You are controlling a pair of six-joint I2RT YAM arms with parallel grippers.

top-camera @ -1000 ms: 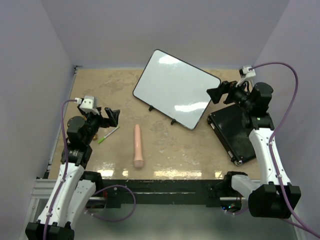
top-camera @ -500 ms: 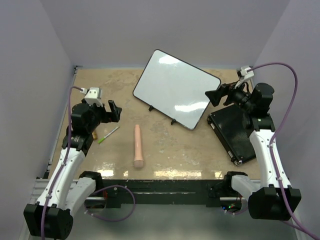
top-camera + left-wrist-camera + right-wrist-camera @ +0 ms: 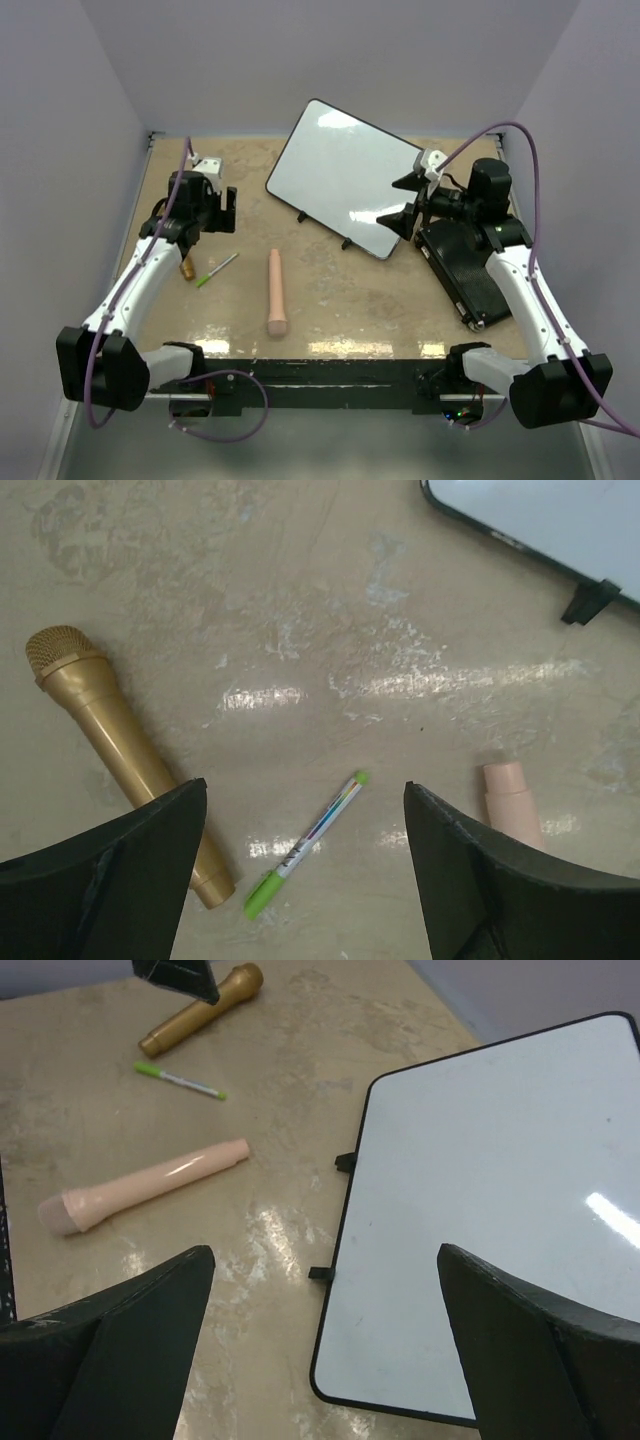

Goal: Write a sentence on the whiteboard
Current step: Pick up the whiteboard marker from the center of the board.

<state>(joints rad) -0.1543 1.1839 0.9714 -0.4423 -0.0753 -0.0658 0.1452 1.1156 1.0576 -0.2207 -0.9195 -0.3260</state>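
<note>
From overhead you had the whole worktop (image 3: 340, 290) in sight, with the whiteboard (image 3: 352, 178) lying turned at an angle toward the far side, right of centre, its near right corner close to the black case (image 3: 465, 265). Only that view showed the case. It also showed your right gripper (image 3: 403, 200) hanging over the board's right edge and your left gripper (image 3: 222, 207) well apart from the board on the left. The left wrist camera gave you what the overhead view mostly hid under the arm: the gold microphone (image 3: 120, 760) lying beside the green marker (image 3: 305, 845), with the end of the pink cylinder (image 3: 512, 802) to the right and just a corner of the board at the top. The right wrist camera showed most of the board's face. Both grippers were spread wide and carried nothing. The board looked glossy and white, streaked with glare, with a thin black rim, rounded corners, and small black feet (image 3: 321, 1273) sticking out along one long edge.
</note>
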